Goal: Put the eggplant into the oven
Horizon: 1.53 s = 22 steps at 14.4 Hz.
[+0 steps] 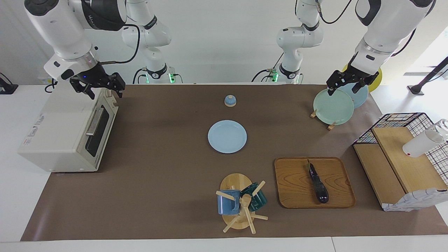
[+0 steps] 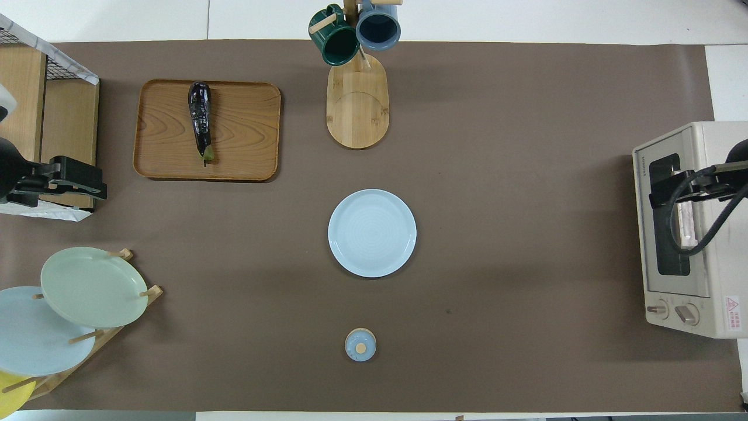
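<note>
The eggplant (image 1: 317, 183) is long, glossy and dark purple. It lies crosswise on a wooden tray (image 1: 297, 189) toward the left arm's end of the table; it also shows in the overhead view (image 2: 200, 117). The cream-white oven (image 1: 59, 136) stands at the right arm's end with its dark glass door shut, as the overhead view (image 2: 701, 234) also shows. My right gripper (image 1: 105, 93) hangs open and empty over the oven's top edge (image 2: 657, 190). My left gripper (image 1: 344, 89) hangs open and empty over the space between the tray and the plate rack, well apart from the eggplant.
A light blue plate (image 1: 227, 136) lies mid-table, with a small blue lid (image 1: 230, 100) nearer to the robots. A mug tree (image 1: 241, 203) with two mugs stands beside the tray. A plate rack (image 1: 332, 106) and a wire-and-wood shelf (image 1: 402, 157) stand at the left arm's end.
</note>
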{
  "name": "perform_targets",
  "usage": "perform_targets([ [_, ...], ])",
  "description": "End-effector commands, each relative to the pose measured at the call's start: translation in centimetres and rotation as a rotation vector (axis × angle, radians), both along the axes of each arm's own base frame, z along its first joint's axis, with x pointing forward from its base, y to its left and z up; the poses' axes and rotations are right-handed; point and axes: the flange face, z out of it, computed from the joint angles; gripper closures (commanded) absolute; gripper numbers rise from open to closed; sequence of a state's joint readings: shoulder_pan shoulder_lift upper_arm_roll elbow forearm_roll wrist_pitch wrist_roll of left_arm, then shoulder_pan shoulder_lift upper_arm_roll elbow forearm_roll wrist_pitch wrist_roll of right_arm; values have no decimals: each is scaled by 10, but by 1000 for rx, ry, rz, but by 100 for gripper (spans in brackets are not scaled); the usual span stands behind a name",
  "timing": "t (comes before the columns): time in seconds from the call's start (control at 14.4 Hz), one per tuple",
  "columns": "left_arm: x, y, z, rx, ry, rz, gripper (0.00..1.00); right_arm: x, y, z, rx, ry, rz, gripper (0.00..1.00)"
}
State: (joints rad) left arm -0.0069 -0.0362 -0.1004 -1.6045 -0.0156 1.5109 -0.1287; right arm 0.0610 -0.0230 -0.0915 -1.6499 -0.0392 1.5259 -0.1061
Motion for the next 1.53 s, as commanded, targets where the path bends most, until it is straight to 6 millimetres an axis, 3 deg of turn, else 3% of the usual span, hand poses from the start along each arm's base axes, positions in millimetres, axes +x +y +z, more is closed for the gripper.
perform_targets([
  [0.0,0,-1,-2,-11,-7,-4,0,-2,-2,4,16,-7,-18,0],
  [0.49,1,-5,-1,-13,-28,-1,0,-4,-3,1,12,0,-18,0],
  [0.7,5,-4,-4,-15,-51,2,0,-4,-4,-6,23,-6,72,2],
  [0.77,9,-5,-8,-19,-63,4,0,-2,-4,-6,22,-39,126,37],
  [0.84,16,-5,-18,-26,-58,6,0,-2,-5,-9,20,-45,164,79],
  [0.91,31,-7,-36,-31,-51,6,0,-2,-6,-11,9,-42,175,100],
  [0.98,46,-7,-51,-39,-75,10,0,-3,-7,-13,6,-44,179,100],
  [1.11,83,-8,-103,-46,-61,11,0,-7,-7,-21,-1,-53,168,100],
  [1.25,118,-7,-149,-58,-70,19,0,-11,-26,-34,-131,-50,104,100],
  [1.32,129,-7,-170,-62,-72,21,0,-14,-41,-44,-143,-52,74,100],
  [1.46,148,-11,-218,-64,-85,13,0,-17,-47,-70,-143,-58,68,100],
])
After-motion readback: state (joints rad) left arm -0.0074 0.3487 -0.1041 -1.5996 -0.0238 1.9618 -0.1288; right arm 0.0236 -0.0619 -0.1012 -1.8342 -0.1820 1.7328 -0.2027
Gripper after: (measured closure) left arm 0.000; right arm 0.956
